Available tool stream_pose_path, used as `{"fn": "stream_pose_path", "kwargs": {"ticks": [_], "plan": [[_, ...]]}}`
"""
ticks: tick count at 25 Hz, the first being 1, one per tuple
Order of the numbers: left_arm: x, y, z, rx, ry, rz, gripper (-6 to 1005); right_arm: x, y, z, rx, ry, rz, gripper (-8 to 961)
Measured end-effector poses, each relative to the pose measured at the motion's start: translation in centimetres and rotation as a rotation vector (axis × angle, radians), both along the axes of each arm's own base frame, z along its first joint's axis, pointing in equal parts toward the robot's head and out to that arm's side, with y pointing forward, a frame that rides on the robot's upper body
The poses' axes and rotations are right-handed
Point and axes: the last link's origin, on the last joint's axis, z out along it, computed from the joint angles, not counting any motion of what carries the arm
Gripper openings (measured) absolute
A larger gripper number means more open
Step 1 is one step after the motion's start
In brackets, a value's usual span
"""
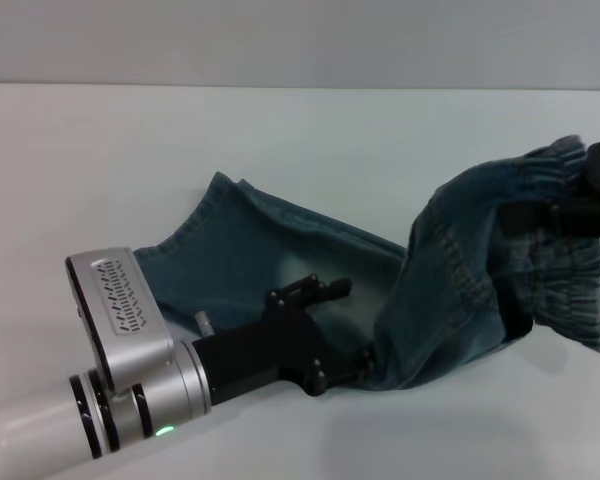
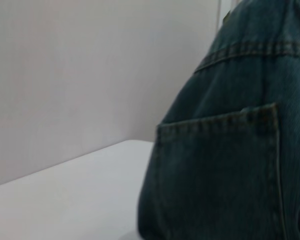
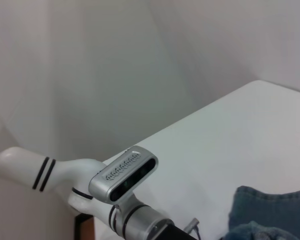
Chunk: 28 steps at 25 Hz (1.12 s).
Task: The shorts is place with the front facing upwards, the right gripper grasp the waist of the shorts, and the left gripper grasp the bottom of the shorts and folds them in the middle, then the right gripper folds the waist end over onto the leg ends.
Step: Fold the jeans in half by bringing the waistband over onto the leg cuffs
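I see the shorts (image 1: 450, 290) on the white table (image 1: 100, 170), legs flat, waist end lifted at right by my right gripper (image 1: 590, 200), clamped on the waistband. My left gripper (image 1: 330, 335) spreads wide over the legs, holding nothing.

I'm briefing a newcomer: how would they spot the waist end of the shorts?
On the white table lie blue-green denim shorts. Follow them to the robot's right, where the right gripper lifts one end. That waist is ruffled and gathered, unlike the flat hems.
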Motion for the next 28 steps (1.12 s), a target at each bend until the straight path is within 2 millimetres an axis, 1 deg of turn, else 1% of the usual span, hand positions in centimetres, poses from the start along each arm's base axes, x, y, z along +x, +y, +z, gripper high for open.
{"fn": "stream_pose_path", "kwargs": {"ticks": [9, 21, 25, 28], "plan": [[0.7, -1.0, -0.6, -0.042, -0.038, 0.002, 797, -0.6, 0.3, -1.2, -0.039, 0.011, 0.018, 74], [1.0, -1.7, -0.8, -0.074, -0.076, 0.028, 796, -0.7, 0.4, -1.2, -0.036, 0.01, 0.021, 74], [0.9, -1.4, -0.6, -0.056, -0.075, 0.036, 796, -0.6, 0.4, -1.5, -0.048, 0.007, 0.021, 73], [0.2, -0.4, 0.4, -0.009, -0.075, 0.062, 796, -0.5, 0.4, -1.6, -0.061, 0.002, 0.019, 73]]}}
